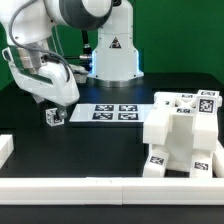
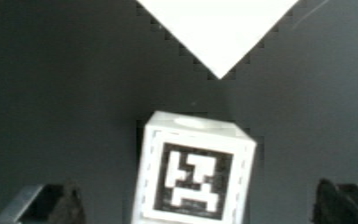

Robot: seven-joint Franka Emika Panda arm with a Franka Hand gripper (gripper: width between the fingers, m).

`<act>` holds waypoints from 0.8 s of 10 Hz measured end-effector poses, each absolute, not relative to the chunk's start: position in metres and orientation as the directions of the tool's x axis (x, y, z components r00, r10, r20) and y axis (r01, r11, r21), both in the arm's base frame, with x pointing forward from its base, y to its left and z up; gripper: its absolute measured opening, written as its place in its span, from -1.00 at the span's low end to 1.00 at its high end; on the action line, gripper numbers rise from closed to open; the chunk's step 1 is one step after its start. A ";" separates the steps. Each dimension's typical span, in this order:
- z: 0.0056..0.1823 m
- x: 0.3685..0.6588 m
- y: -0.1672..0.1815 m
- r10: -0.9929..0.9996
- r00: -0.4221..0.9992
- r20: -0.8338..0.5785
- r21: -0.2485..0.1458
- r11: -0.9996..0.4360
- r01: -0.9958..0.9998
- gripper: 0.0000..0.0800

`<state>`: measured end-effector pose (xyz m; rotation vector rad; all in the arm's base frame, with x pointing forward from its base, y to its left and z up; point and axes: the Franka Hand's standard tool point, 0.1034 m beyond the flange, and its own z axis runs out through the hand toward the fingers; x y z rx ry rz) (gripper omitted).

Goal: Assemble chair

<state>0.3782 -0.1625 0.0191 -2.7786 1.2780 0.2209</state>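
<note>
Far on the exterior view's left you've got a white rail [image 1: 5,150] at the table edge, running along the front too. Next in, the arm [image 1: 45,45] leans down over the black table [image 1: 95,145], and your gripper [image 1: 50,103] hangs just above a small white block [image 1: 52,117] with a black-and-white tag on it. Claw is spread wide, nothing held between the fingers. In the wrist view you see that same small block [image 2: 197,165] standing upright, tag facing the camera, sitting between the two dark fingertips [image 2: 43,203] with clear gaps on both sides, so no contact. A white triangular shape [image 2: 217,30] shows beyond the block in the wrist view; can't tell what it is.

Moving right, the marker board [image 1: 112,111] lies flat on the table, four tags showing, just beside the block and apart from it. Behind it stands the robot's white base [image 1: 113,50].

On the exterior view's right you have the chair [image 1: 180,135]: a blocky white joined structure standing on the table, tags on its top and front faces, well apart from the gripper. The block under the claw is a loose part, not joined to it.
</note>
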 end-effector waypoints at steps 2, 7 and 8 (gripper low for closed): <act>0.019 0.377 -0.162 -0.745 0.645 -0.166 -0.007 -0.654 -0.757 0.62; 0.017 0.377 -0.162 -0.758 0.631 -0.166 -0.002 -0.640 -0.768 0.62; 0.014 0.376 -0.162 -0.807 0.569 -0.158 0.013 -0.578 -0.816 0.62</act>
